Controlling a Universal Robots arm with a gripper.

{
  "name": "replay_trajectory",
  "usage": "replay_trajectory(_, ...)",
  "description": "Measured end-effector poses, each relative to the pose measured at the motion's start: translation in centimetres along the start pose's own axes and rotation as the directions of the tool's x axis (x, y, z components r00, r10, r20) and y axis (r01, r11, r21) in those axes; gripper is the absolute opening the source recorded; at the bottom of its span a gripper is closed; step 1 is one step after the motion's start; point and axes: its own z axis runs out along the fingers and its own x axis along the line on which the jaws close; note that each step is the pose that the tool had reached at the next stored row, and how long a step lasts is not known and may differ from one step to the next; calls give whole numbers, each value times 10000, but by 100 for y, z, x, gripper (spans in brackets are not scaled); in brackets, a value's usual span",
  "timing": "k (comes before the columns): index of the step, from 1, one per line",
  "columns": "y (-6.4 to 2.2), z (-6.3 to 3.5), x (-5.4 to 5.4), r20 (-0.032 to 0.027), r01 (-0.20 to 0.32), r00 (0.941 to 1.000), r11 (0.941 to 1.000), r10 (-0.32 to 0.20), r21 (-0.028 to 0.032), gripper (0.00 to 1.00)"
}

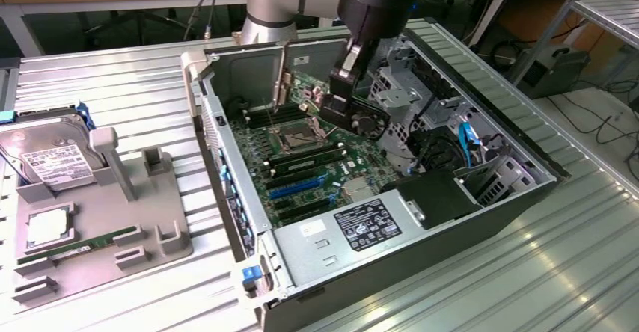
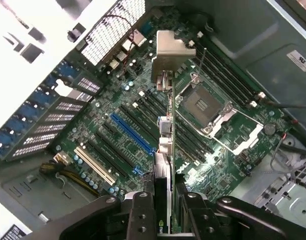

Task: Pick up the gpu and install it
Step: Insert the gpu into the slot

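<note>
Above the motherboard [image 2: 105, 102], the gripper [image 2: 165, 207] clamps the gpu [image 2: 165, 150], which hangs seemingly edge-down just below it.

The gpu [image 1: 345, 111], a thin dark circuit card, stands on edge in the upper centre of the exterior view. It is clamped in the tool [image 1: 346, 85] above the green motherboard [image 1: 299, 175]. Its round black fan [image 1: 372, 121] faces the exterior view's right. Its silver end bracket [image 2: 170, 50] sits at the end farthest from the grip.

gpu [image 2: 164, 165] w/ shiny metal bracket [image 2: 171, 50]
</note>
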Motion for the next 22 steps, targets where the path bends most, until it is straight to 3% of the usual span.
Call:
replay_trajectory(3,-1,15,0,5,856,9963,9963,-856,38,26)
replay_trajectory(5,-1,25,0,4,1365,9906,9906,-1365,59,26)
replay_trajectory(12,-3,58,1,-19,2736,9618,9618,-2736,89,26)
replay_trajectory(14,-3,81,1,-45,3378,9412,9412,-3378,79,26)
replay_trajectory(16,-5,98,1,-60,3775,9260,9260,-3774,70,26)
replay_trajectory(20,-7,145,2,-103,4765,8791,8792,-4765,38,26)
replay_trajectory(22,-8,163,2,-116,5069,8620,8620,-5068,27,26)
